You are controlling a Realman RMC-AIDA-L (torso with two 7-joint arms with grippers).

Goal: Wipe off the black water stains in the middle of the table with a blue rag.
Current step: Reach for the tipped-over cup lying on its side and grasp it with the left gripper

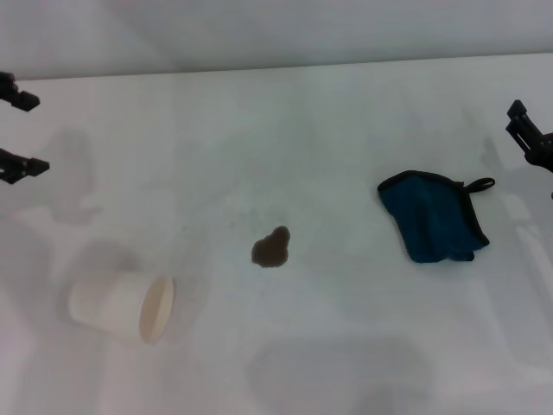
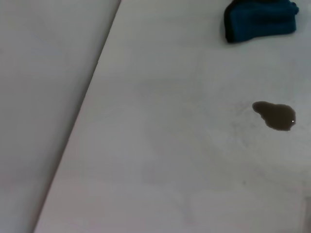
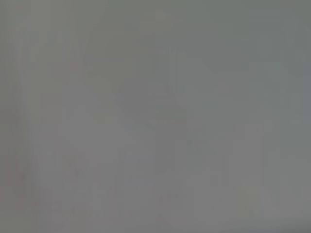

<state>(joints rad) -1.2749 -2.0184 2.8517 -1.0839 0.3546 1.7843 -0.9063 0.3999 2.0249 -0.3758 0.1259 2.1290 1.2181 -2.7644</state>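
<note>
The black water stain (image 1: 271,248) is a small dark brown blotch in the middle of the white table (image 1: 302,130). It also shows in the left wrist view (image 2: 275,115). The blue rag (image 1: 434,215), with black edging and a loop, lies crumpled to the right of the stain, and its corner shows in the left wrist view (image 2: 260,19). My left gripper (image 1: 28,130) is open and empty at the far left edge, well away from both. My right gripper (image 1: 529,137) is at the far right edge, just beyond the rag and not touching it.
A white paper cup (image 1: 123,306) lies on its side at the front left, its mouth facing right toward the stain. The table's far edge (image 1: 276,67) meets a pale wall. The right wrist view shows only a blank grey surface.
</note>
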